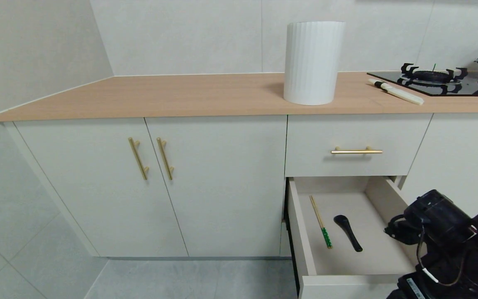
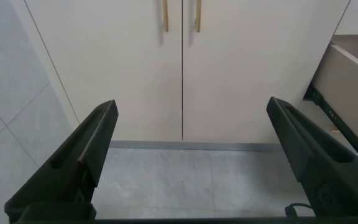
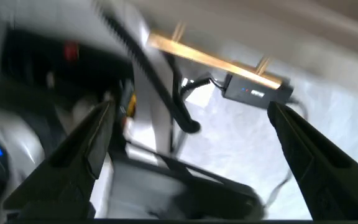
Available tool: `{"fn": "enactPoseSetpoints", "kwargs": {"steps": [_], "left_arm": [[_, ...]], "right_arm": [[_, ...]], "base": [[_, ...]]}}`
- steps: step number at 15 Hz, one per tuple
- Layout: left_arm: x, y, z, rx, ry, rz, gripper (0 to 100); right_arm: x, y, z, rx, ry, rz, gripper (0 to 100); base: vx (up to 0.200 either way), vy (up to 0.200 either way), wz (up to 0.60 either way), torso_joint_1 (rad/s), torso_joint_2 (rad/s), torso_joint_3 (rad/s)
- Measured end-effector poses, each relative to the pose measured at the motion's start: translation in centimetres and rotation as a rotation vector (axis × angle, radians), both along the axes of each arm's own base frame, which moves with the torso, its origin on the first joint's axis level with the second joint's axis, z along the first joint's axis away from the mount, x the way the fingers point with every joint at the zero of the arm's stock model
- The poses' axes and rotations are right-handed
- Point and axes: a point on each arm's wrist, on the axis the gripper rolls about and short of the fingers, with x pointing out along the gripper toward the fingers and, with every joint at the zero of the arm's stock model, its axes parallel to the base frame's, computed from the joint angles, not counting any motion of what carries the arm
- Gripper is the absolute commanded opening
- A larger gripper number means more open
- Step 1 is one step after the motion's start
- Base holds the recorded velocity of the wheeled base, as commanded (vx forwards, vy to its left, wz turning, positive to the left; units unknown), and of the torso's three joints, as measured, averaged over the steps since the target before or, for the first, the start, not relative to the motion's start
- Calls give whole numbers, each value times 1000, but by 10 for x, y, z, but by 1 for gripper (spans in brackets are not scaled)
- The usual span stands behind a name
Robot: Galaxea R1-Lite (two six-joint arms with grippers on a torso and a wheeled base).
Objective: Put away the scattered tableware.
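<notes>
A pair of wooden chopsticks [image 1: 320, 223] with green tips and a black spoon [image 1: 348, 232] lie inside the pulled-out lower drawer [image 1: 305, 232]. A long cream-coloured utensil [image 1: 395, 91] rests on the wooden countertop [image 1: 181, 95] beside the hob. My right arm [image 1: 434, 220] hangs low at the drawer's right front corner. Its gripper [image 3: 191, 111] is open with nothing between the fingers and faces a gold bar handle [image 3: 216, 59]. My left gripper [image 2: 191, 107] is open and empty, held low over the floor and facing the double cabinet doors [image 2: 182, 68].
A tall white ribbed canister [image 1: 313, 62] stands on the counter above the drawers. A black gas hob [image 1: 438, 79] sits at the far right. The upper drawer [image 1: 355, 145] is closed. Grey tiled floor [image 1: 160, 278] lies in front of the cabinets.
</notes>
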Motion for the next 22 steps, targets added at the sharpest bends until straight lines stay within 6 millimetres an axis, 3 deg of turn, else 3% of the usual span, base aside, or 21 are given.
{"fn": "enactPoseSetpoints", "kwargs": {"steps": [8,13,22], "left_arm": [[0,0,0,0,0,0,100],[0,0,0,0,0,0,100],[0,0,0,0,0,0,100]], "right_arm": [[32,10,-9,-40,-16,-188,100],[47,11,-11,-64,-52,-218,100],[119,14,-8,-48,-175,-287,100]], "base": [[0,0,0,0,0,0],[0,0,0,0,0,0],[0,0,0,0,0,0]]}}
